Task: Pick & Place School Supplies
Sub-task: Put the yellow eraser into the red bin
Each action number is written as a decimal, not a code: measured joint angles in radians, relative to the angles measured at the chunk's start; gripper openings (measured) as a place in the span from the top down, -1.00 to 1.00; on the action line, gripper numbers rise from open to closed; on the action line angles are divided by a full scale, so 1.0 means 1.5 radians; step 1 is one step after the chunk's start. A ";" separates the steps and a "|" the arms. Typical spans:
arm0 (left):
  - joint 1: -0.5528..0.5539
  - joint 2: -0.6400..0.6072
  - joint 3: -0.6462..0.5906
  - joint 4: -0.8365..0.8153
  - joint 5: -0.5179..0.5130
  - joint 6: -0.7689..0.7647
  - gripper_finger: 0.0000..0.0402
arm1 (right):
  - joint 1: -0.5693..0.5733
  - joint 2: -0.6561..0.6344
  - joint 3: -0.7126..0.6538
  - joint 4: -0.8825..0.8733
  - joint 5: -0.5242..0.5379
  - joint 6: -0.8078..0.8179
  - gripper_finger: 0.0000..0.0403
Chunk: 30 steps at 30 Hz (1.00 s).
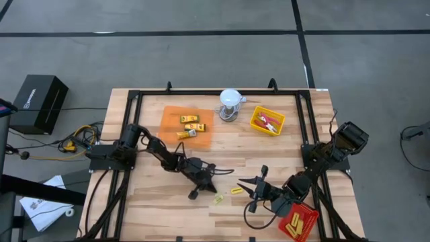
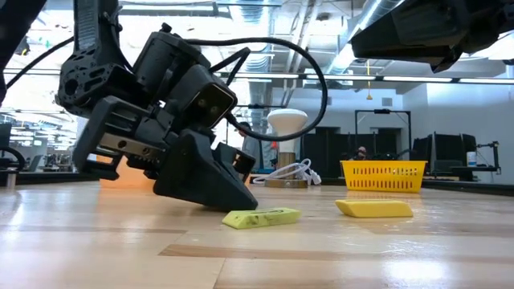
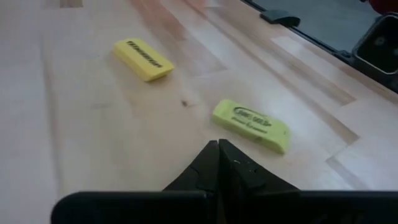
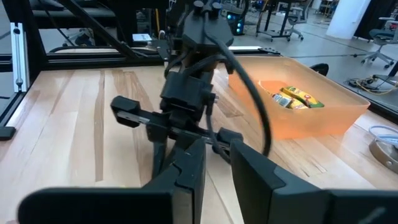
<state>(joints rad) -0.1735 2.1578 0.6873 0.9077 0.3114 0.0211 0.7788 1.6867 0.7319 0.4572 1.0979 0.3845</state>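
Wooden tabletop [image 1: 134, 208] under clenched empty left gripper [image 3: 217, 155], parted right gripper [image 4: 214, 162], grey floor [image 1: 201, 60] around.

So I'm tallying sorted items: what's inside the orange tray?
The orange tray holds three yellow packets with dark labels; nothing visibly covers them.

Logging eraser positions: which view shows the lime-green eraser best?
The left wrist view: the lime-green eraser lies large, label up, beyond the shut left hand. High view shows a speck, low view its edge; the right wrist view misses it.
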 joint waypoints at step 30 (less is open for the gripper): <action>0.025 -0.274 -0.058 -0.173 -0.097 0.022 0.99 | -0.050 0.145 0.000 -0.089 -0.169 0.331 0.99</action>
<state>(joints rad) -0.1358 1.7473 0.6001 0.6487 0.1665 0.0535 0.7042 1.9038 0.7319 0.3242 0.8441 0.8803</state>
